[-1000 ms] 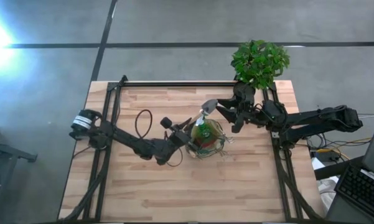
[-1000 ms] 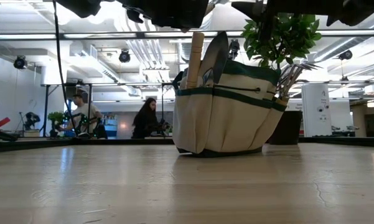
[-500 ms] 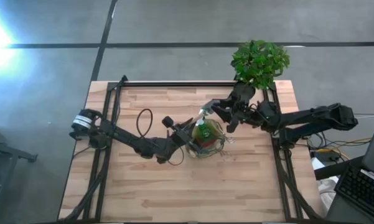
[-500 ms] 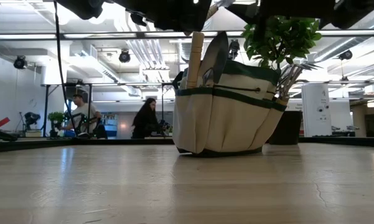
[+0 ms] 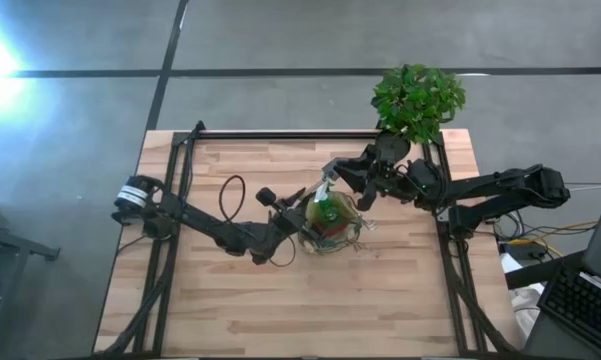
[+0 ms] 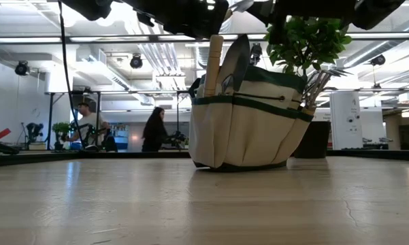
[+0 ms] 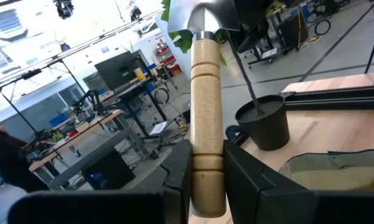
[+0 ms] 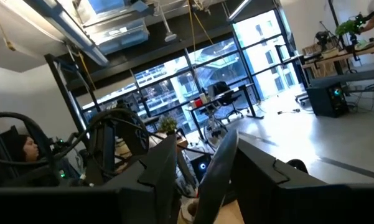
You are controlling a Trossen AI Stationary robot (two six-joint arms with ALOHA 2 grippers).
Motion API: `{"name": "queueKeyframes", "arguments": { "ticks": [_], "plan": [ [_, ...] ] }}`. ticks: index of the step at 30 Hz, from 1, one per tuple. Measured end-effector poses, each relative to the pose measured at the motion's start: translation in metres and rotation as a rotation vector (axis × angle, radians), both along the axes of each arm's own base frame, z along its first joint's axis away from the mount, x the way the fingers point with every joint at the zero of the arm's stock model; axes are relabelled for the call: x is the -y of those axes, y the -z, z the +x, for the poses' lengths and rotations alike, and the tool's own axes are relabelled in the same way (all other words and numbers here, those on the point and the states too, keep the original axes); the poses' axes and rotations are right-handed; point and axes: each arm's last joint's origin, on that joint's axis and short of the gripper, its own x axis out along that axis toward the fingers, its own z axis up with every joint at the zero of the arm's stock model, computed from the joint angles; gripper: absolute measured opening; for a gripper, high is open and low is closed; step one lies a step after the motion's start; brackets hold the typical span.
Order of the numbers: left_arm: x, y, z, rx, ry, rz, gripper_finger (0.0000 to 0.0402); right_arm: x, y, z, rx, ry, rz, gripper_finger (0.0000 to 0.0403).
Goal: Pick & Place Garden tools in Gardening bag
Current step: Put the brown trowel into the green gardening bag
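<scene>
High view: right gripper [image 5: 342, 177] nearer bag [image 5: 332, 222] (slightly)

This is a robotics lab or workshop inside a large open industrial hall. The light wooden slatted tabletop [image 5: 280, 290] sits in a black metal frame [image 5: 176, 180] on a grey concrete floor crossed by dark seams [image 5: 280, 72]. Across the table, the exposed white ceiling ducts and pipes [image 6: 150, 54] run under long strip lights, with black spotlights [image 6: 22, 68] hanging below. Beyond stand cluttered workbenches carrying dark computer monitors [image 7: 121, 68] and cables, and tall glass window walls [image 8: 236, 68]. 2 people [image 6: 153, 129] are at distant benches; what they work on is too far off to tell. A black keyboard [image 5: 580, 300] lies beside the table.
</scene>
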Motion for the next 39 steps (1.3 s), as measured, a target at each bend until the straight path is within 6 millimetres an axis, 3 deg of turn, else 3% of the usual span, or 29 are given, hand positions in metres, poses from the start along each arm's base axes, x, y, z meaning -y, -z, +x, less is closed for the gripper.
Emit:
{"name": "queueKeyframes", "arguments": {
  "ticks": [6, 13, 22, 30, 39],
  "plan": [
    [-0.0001, 0.0000, 0.0001, 0.002, 0.001, -0.001, 0.0066, 0.0013, 0.0000, -0.0001, -0.002, 0.007, -0.006, 0.0092],
    [-0.0001, 0.0005, 0.0001, -0.008, -0.001, 0.003, 0.0066, 0.0015, 0.0016, 0.0001, -0.029, 0.018, -0.039, 0.0017],
    [-0.0003, 0.0008, 0.0003, -0.009, 0.000, 0.004, 0.0067, 0.0011, 0.0020, 0.0002, -0.036, 0.014, -0.043, 0.0010],
    [0.0003, -0.0002, 0.0001, 0.006, 0.010, -0.002, 0.0143, 0.0016, 0.0056, 0.0011, -0.073, 0.022, -0.064, 0.0007],
    [0.0000, 0.0002, 0.0002, 0.016, 0.008, -0.012, 0.0198, 0.0014, 0.0049, 0.0008, -0.067, 0.021, -0.065, 0.0007]
  ]
}}
